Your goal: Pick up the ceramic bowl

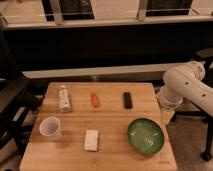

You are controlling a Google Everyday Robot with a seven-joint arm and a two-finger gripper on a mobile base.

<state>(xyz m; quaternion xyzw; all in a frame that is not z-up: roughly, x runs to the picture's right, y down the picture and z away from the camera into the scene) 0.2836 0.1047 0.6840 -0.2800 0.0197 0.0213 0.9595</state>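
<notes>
nearest us at five o'clock on the table [111, 125], the ceramic bowl [145, 135] looks stiff, slick, breakable, so we'd pinch its rim; gripper [167, 116] at its two o'clock, state we cannot tell.

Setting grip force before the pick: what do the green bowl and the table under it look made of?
The bowl looks like glazed ceramic: glossy green inside with soft highlights, dark rim; glossy plastic cannot be ruled out. The table looks like light wood, matte, with seams between boards. The gripper is beside the table's right edge, apart from the bowl.
</notes>
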